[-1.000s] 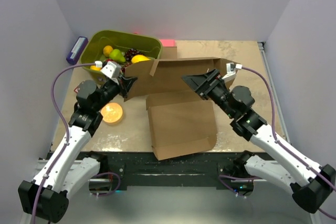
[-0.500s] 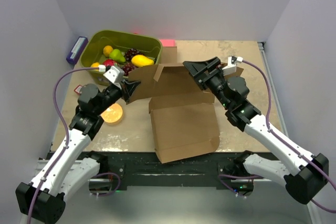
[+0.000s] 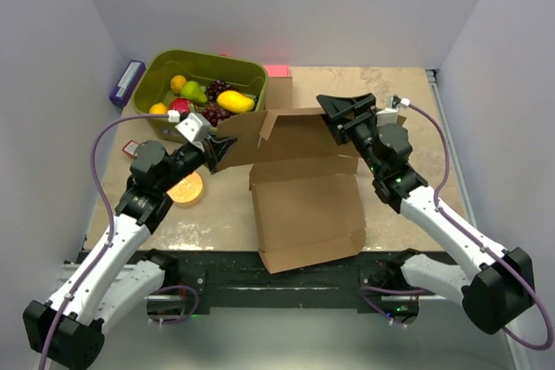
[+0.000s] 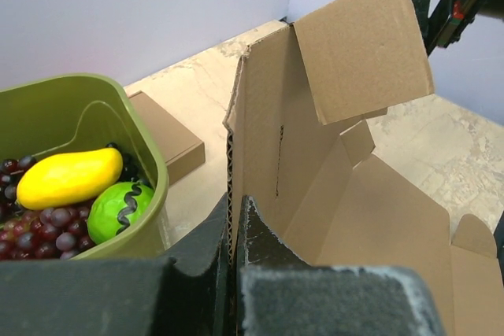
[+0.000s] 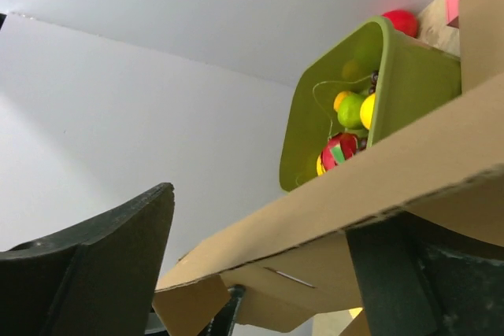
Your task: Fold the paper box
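Note:
The paper box [image 3: 308,210] lies in the middle of the table with its base flat and its rear panel [image 3: 295,138] raised. My left gripper [image 3: 224,152] is shut on the left edge of that panel. In the left wrist view the corrugated edge [image 4: 231,171] runs straight down between the pinching fingers of the left gripper [image 4: 234,230]. My right gripper [image 3: 347,113] stands open over the panel's top right edge. In the right wrist view the cardboard edge [image 5: 370,186] passes between the spread fingers of the right gripper [image 5: 268,249], close against the right finger [image 5: 441,273].
A green bin [image 3: 165,75] of fruit stands at the back left, close behind the left gripper. A small brown box [image 3: 279,91] and a pink item [image 3: 277,70] sit beside it. An orange round object [image 3: 184,186] lies under the left arm. A purple object [image 3: 127,82] rests at the left wall.
The rear panel is still standing up. The left gripper carried its edge rightward. The right gripper swung back onto the panel's top right edge.

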`<state>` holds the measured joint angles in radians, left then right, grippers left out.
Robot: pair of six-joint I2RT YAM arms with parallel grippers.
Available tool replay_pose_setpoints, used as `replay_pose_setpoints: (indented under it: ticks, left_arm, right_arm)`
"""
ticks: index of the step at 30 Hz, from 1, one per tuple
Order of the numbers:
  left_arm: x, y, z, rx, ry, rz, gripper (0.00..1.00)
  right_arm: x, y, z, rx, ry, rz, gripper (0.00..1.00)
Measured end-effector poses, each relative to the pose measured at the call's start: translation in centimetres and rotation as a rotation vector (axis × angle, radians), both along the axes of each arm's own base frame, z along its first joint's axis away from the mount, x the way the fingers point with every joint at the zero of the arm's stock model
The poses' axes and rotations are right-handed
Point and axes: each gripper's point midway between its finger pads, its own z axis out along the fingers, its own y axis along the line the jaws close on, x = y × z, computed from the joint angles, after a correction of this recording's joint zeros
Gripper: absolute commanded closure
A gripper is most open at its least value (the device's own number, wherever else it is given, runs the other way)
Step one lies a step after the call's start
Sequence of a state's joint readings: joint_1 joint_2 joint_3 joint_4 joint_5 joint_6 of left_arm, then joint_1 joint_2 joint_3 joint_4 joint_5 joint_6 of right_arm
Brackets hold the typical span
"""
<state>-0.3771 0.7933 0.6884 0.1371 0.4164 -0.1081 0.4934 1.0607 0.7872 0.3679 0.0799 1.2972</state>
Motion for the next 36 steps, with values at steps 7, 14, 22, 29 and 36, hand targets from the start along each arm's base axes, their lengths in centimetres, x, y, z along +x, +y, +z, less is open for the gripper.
replay_pose_setpoints:
  ticks: [7, 14, 22, 29, 36]
  left_arm:
    - [-0.1, -0.2, -0.2, 0.003, 0.006, -0.005, 1.00]
    - [0.2, -0.5, -1.7, 0.026, 0.047, -0.011, 1.00]
    - [0.8, -0.7, -3.3, 0.050, 0.093, -0.009, 0.52]
    - [1.8, 1.0, -3.6, 0.083, 0.086, 0.103, 0.35]
    - [-1.1, 1.4, 0.9, -0.038, -0.027, 0.111, 0.38]
  right_arm:
    - [-0.2, 0.0, -3.7, 0.024, 0.057, 0.007, 0.59]
    - [-0.6, -0.3, -5.6, 0.067, 0.088, 0.002, 0.81]
    - [-0.3, -0.7, -4.7, 0.149, 0.090, -0.022, 1.00]
    - [0.5, -1.8, -7.4, 0.119, 0.139, -0.099, 1.00]
    - [0.8, -2.5, -8.4, 0.116, 0.160, -0.143, 1.00]
